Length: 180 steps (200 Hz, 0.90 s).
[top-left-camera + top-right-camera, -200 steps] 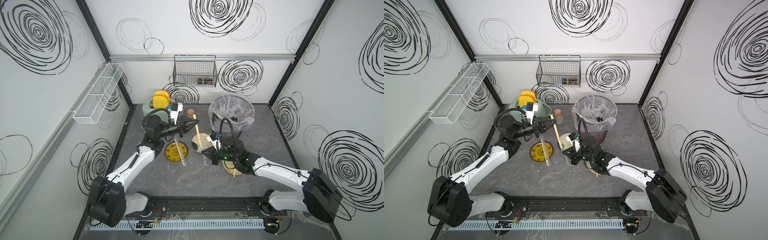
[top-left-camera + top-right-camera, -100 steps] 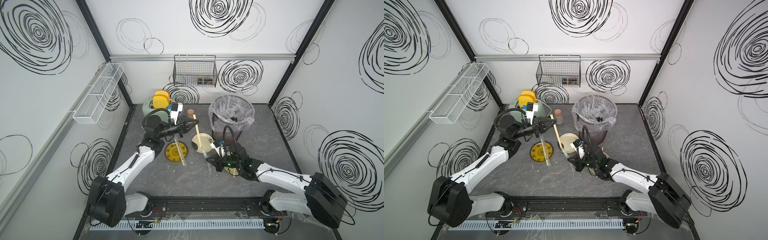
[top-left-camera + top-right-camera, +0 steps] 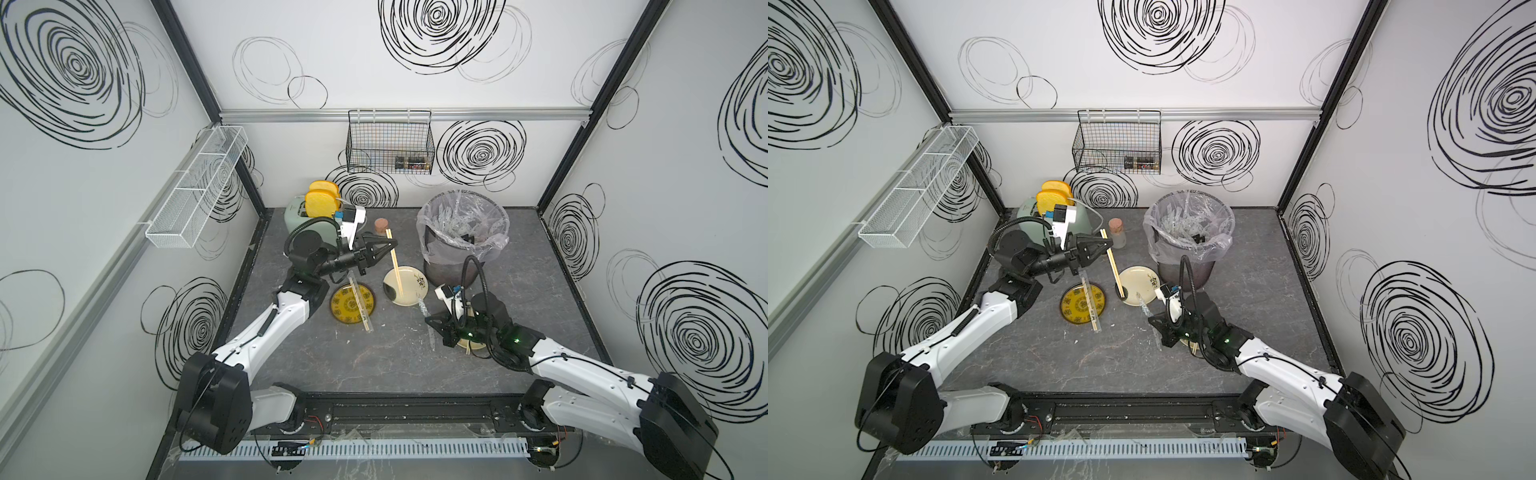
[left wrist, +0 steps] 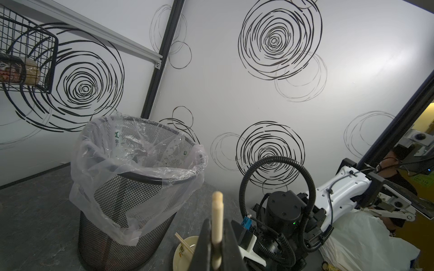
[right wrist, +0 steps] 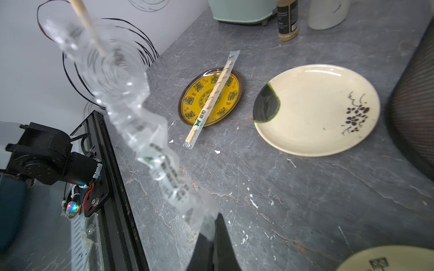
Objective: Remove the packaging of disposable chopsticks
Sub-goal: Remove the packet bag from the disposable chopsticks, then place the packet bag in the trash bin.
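Note:
My left gripper is shut on the upper end of a bare pair of disposable chopsticks, which slants down over the cream plate. My right gripper is shut on one end of crumpled clear packaging. The packaging's far end is now clear of the chopsticks' lower tip. A second wrapped pair lies across the yellow plate. More chopsticks lie on a plate under the right arm.
A mesh bin with a clear liner stands at the back right, full of clear wrappers. A green toaster and a corked jar stand at the back left. A wire basket hangs on the back wall.
My right gripper has pulled back toward the table's front, drawing the packaging down off the chopsticks. The left arm has held still.

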{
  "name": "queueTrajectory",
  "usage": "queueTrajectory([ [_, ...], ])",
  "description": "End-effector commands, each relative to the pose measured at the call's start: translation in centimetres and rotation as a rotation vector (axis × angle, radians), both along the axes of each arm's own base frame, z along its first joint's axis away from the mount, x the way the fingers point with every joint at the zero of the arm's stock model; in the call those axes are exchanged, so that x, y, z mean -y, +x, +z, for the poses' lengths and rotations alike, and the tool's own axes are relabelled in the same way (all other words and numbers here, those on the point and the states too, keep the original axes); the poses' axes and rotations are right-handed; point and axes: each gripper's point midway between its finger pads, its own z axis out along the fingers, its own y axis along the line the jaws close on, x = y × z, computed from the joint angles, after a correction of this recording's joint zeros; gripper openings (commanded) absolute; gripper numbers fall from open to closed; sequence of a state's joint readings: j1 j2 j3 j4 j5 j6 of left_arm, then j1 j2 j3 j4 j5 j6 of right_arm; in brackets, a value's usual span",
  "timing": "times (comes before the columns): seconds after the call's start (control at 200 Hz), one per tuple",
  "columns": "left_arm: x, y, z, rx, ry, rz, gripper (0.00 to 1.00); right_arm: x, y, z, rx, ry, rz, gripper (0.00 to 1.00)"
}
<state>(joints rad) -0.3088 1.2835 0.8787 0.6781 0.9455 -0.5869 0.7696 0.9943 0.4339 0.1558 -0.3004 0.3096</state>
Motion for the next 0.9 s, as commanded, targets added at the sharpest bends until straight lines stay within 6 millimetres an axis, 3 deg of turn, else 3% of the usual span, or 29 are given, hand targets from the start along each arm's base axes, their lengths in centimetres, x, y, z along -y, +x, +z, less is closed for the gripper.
queueTrajectory([
  [0.0,-0.2,-0.4,0.5,0.041,-0.005,-0.007,0.00,0.6,0.4,2.6,0.060,0.006,-0.026,0.00],
  [0.305,-0.2,-0.7,0.4,0.037,0.004,-0.015,0.00,1.6,5.9,15.1,0.270,-0.016,-0.173,0.00],
  [0.55,-0.2,-0.8,0.3,0.048,0.029,-0.004,0.00,3.3,13.1,22.1,0.332,-0.060,-0.287,0.00],
  [0.675,0.0,-0.8,0.2,0.042,0.028,-0.010,0.00,5.3,17.6,23.3,0.330,-0.117,-0.369,0.00],
  [0.761,0.1,-1.0,0.3,0.046,0.029,-0.014,0.00,6.9,20.5,22.9,0.298,-0.149,-0.419,0.00],
  [0.896,0.1,-0.9,0.0,0.041,0.036,-0.010,0.00,8.8,23.9,20.3,0.229,-0.215,-0.463,0.00],
])
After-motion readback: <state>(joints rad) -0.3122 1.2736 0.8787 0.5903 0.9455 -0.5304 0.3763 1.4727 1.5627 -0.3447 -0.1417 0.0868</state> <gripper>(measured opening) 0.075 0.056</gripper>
